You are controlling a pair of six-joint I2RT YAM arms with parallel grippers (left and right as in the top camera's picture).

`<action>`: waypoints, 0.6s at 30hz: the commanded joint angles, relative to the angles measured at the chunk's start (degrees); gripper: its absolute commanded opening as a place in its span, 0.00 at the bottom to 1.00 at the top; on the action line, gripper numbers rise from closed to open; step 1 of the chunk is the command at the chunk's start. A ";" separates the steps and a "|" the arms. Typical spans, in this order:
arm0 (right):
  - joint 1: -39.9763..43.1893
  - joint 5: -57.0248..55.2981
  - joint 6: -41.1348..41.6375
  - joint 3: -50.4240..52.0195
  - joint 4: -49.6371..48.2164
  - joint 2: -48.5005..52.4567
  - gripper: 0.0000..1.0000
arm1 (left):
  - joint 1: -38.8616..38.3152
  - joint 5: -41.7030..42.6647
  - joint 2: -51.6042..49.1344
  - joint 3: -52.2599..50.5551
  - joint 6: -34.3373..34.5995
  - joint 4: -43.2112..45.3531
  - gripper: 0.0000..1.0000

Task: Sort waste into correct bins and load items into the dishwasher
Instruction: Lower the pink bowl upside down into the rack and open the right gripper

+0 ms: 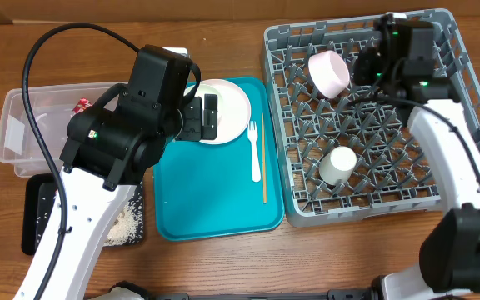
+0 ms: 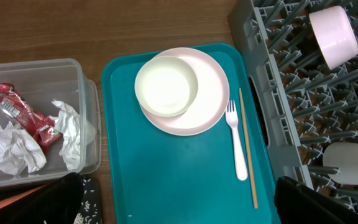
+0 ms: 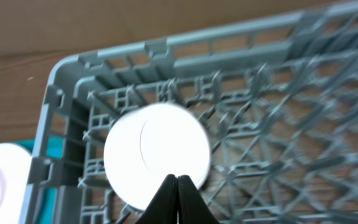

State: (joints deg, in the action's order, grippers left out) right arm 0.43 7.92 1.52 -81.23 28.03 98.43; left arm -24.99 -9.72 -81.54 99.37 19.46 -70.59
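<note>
Even, bright light; right wrist view blurred (bowl (image 3: pixel 157 155) glares white).

The surface (image 1: pixel 223 33) is brown wood grain. At centre is a plain teal tray (image 1: pixel 215 200), and on it a white plate (image 2: pixel 210 93), a cream-white bowl (image 2: pixel 165 86), a white fork (image 2: pixel 236 143) and a pale tan stick (image 2: pixel 247 149). At right, the grey lattice rack (image 1: pixel 465 75) shows a pinkish-white bowl (image 1: pixel 329 72) and a white cup (image 1: pixel 338 164). At left, the clear tub (image 2: pixel 86 124) shows a shiny red wrapper (image 2: pixel 23 115) and white napkins (image 2: pixel 11 149). The black tray (image 1: pixel 36 217) is speckled with beige crumbs (image 1: pixel 127 223). The fingers (image 3: pixel 165 205) are black.
</note>
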 commanded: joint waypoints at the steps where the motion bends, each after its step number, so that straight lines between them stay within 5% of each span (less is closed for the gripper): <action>1: 1.73 13.18 2.95 -0.26 -0.04 3.30 0.04 | 0.33 -0.96 -0.11 0.92 -0.66 0.11 1.00; 18: 0.55 9.51 3.23 -0.24 -4.42 10.10 0.04 | 0.33 -0.96 -0.11 0.92 -0.63 0.13 1.00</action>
State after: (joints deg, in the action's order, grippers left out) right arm 1.08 18.41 4.29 -81.21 24.71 106.61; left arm -24.99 -9.72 -81.54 99.37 19.46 -70.59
